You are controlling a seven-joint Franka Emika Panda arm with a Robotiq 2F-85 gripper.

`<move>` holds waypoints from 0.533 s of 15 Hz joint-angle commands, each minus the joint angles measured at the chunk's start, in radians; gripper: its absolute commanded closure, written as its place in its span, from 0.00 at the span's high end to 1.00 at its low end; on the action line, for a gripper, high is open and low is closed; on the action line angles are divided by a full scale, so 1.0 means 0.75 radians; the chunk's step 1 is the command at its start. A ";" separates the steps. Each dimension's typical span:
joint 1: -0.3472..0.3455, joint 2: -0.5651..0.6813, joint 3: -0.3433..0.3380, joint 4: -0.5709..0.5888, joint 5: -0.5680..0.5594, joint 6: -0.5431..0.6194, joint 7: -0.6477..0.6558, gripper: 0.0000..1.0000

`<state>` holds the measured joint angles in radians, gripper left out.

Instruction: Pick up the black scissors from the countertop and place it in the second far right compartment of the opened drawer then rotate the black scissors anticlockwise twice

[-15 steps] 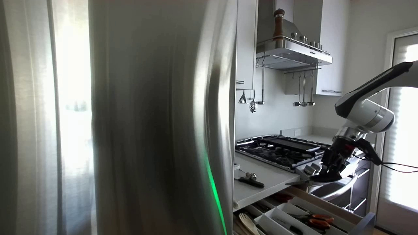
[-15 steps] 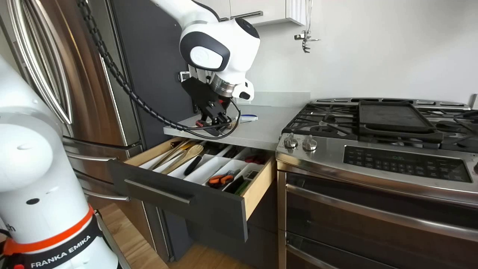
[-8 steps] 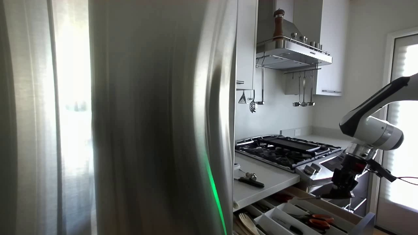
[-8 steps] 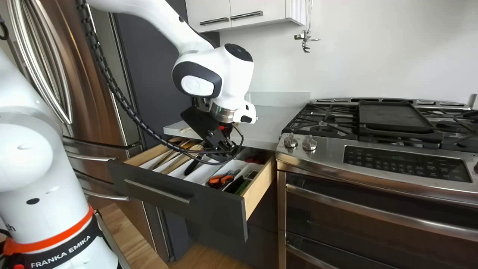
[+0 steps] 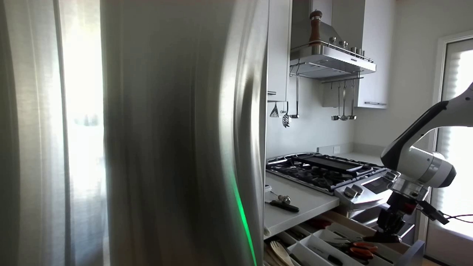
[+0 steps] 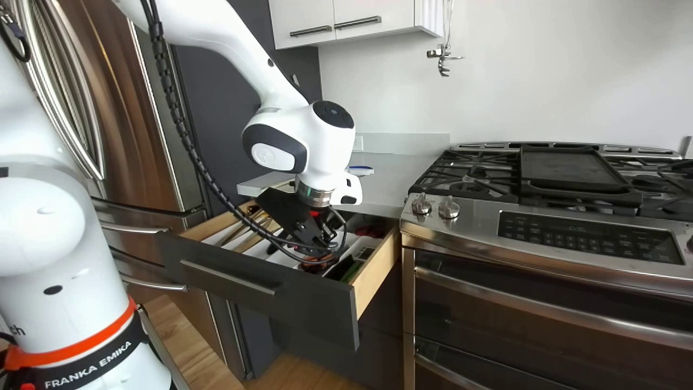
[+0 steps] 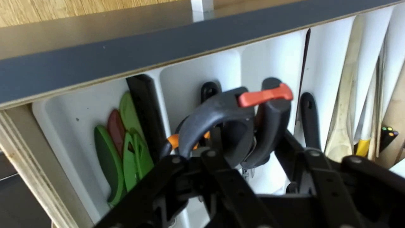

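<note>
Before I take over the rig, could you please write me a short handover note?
Claw: closed on the black, red-latched scissors.
Where: scissors held over the opened, dark-fronted drawer with pale dividers; its second far right compartment holds an orange-handled tool. Whether the scissors touch anything below, I cannot tell.
Done: scissors off the pale, flat countertop.
Left: place them in that compartment, then rotate anticlockwise twice.

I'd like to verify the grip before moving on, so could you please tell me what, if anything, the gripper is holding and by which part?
The gripper holds the black scissors by the handles; the exact contact is partly hidden.
</note>
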<state>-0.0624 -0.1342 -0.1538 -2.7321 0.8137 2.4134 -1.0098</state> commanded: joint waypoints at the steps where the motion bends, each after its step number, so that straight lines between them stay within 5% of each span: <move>1: 0.033 0.078 0.021 0.021 0.139 0.050 -0.164 0.21; 8: 0.064 0.244 0.126 0.114 0.387 0.219 -0.379 0.21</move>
<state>-0.0241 -0.0183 -0.0873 -2.6915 1.0201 2.5218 -1.2207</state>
